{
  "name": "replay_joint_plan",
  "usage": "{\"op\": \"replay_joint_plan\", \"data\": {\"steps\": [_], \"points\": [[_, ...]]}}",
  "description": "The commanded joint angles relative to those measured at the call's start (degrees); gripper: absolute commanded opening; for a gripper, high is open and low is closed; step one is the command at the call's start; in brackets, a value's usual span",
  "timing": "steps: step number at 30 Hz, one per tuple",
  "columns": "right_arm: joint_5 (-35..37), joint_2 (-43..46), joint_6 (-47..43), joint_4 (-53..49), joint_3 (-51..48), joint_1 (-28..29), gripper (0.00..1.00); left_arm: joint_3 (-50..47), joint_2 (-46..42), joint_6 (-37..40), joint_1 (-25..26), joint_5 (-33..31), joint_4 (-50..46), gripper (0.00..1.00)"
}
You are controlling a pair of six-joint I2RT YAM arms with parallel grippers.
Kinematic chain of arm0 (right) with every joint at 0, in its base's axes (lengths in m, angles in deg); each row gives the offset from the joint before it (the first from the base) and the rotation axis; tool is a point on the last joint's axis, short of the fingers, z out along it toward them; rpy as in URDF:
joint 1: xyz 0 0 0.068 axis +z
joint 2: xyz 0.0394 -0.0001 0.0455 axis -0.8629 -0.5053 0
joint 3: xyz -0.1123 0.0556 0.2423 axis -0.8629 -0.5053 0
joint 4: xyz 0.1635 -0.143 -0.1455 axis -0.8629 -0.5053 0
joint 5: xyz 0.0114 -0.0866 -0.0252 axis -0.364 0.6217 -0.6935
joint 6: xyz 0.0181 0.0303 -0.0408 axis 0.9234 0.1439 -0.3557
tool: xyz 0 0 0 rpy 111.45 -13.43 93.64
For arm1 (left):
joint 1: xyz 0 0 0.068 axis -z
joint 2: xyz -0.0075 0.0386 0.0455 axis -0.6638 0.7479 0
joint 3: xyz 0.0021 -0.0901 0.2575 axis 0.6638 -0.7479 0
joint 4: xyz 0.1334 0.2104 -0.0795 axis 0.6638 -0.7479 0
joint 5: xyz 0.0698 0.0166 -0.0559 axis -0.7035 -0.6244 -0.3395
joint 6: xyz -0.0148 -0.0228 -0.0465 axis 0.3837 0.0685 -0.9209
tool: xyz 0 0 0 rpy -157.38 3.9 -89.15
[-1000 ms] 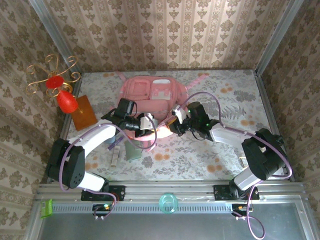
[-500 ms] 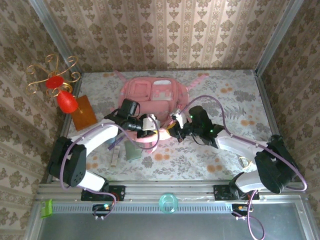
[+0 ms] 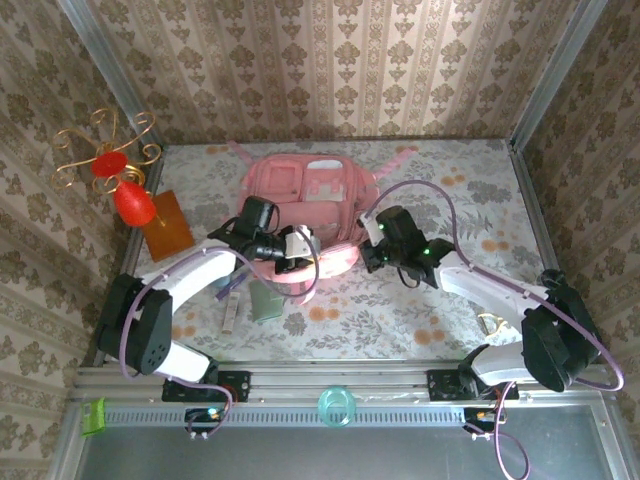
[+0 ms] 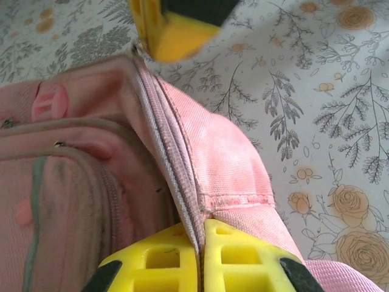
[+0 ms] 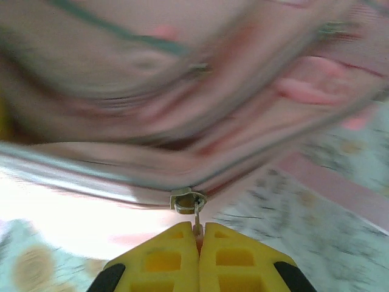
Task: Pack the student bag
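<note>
The student bag (image 3: 305,185) lies on the table (image 3: 450,300), in the middle and toward the far wall, with its near edge turned to the arms. Both arms meet at that near edge, close together. The left gripper (image 3: 300,245) is on the left part of the edge and the right gripper (image 3: 366,256) is just beside it to the right.

In the left wrist view, the left gripper (image 4: 200,243) has its jaws pressed together on the pink fabric, right where the zip (image 4: 164,146) enters them. From there the zip runs straight away as a long line toward a yellow block at the top of that view, which is probably the other arm's fingers.

In the right wrist view, the right gripper (image 5: 199,240) has its jaws clamped on the small metal zip pull (image 5: 189,201). The pull sits directly ahead of the tips, on the seam.

So the zip's long axis lies roughly left to right along the near edge, with one arm at each end of a short stretch. The left arm looks placed to anchor the cloth, and the right arm is the one on the pull. Its next move should follow the seam line rather than lift across it. The blurred view does not show which direction opens the bag
</note>
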Motion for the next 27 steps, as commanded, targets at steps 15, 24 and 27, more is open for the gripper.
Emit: {"op": "replay_joint_plan", "data": {"steps": [15, 24, 27], "points": [[-2.7, -15.9, 2.0, -2.1, 10.1, -17.5, 0.00, -3.4, -6.3, 1.1, -5.6, 7.5, 2.7, 0.00], [-9.4, -24.4, 4.0, -5.9, 19.1, -22.7, 0.06, -3.6, -5.6, -1.4, -5.3, 11.7, 6.9, 0.00], [-10.9, -21.3, 3.1, -7.9, 18.9, -22.7, 0.21, -3.2, -2.4, -6.6, -1.2, 7.0, 13.8, 0.00]]}}
